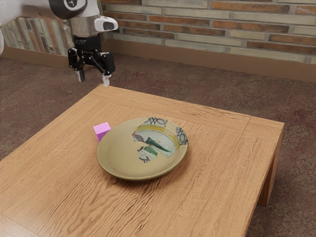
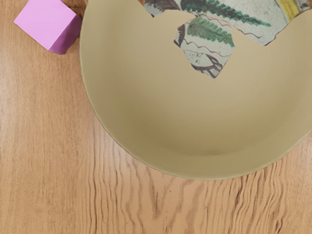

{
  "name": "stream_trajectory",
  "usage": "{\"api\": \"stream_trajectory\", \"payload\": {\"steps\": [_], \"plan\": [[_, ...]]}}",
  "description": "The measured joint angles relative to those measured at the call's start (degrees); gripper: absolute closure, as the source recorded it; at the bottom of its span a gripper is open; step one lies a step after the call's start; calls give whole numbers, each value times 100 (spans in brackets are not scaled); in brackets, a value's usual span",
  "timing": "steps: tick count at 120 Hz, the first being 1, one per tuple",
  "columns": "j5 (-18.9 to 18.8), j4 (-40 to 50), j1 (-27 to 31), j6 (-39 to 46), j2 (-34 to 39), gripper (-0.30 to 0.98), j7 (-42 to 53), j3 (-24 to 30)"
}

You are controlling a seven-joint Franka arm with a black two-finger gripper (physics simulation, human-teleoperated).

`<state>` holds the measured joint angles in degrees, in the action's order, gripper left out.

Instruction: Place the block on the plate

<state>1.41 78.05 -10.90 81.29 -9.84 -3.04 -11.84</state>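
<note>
Nothing of the placing is done, as far as I can judge. The small pink block [image 1: 102, 130] sits on the brown wooden counter [image 1: 222, 168], close by the round tan plate [image 1: 118, 148] with its painted patches, though I can't tell if they touch. Above the counter's far end, the black two-finger tool [image 1: 94, 78] hangs with its fingers wide apart and nothing between them. Reaching, gripping, lifting, carrying over the rim and letting go are all left.
</note>
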Motion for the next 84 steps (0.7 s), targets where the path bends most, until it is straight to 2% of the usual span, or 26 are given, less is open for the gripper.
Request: {"api": "stream_trajectory", "payload": {"steps": [25, 36, 60, 84], "plan": [[22, -12, -18, 199, -52, 0, -62, -94], [169, -64, -10, 303, -235, 0, -497, -373], [592, -201, 15, 689, -1128, 0, -1412, -871], [822, -202, 12, 986, -1334, 0, -2203, -980]]}}
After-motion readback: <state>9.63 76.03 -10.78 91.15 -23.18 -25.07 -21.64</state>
